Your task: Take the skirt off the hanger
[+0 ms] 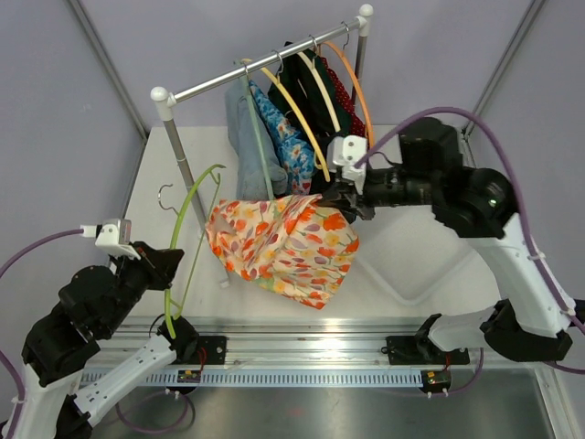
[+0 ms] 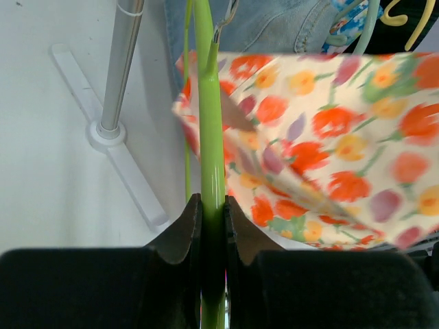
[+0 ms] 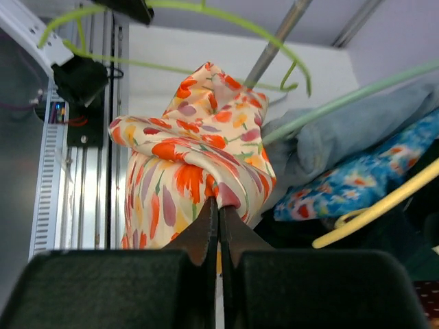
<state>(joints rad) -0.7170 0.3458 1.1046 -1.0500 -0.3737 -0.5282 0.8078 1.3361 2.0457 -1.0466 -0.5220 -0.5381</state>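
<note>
The floral skirt (image 1: 292, 242) hangs bunched in the air in front of the clothes rack. My right gripper (image 1: 331, 197) is shut on a fold at its upper right edge, and in the right wrist view the fabric (image 3: 185, 157) is pinched between the jaws (image 3: 219, 202). The lime-green hanger (image 1: 187, 215) stands upright to the left of the skirt. My left gripper (image 1: 167, 262) is shut on its bar (image 2: 209, 103), with the jaws (image 2: 211, 205) closed around it. The skirt's left corner (image 2: 322, 151) lies just behind the hanger; I cannot tell whether they touch.
The rack's rail (image 1: 265, 69) carries several hangers with a denim garment (image 1: 249, 151), a blue floral one (image 1: 283, 137) and dark clothes. Its post (image 2: 122, 62) and white foot stand left of the skirt. A metal rail (image 1: 302, 352) runs along the table's near edge.
</note>
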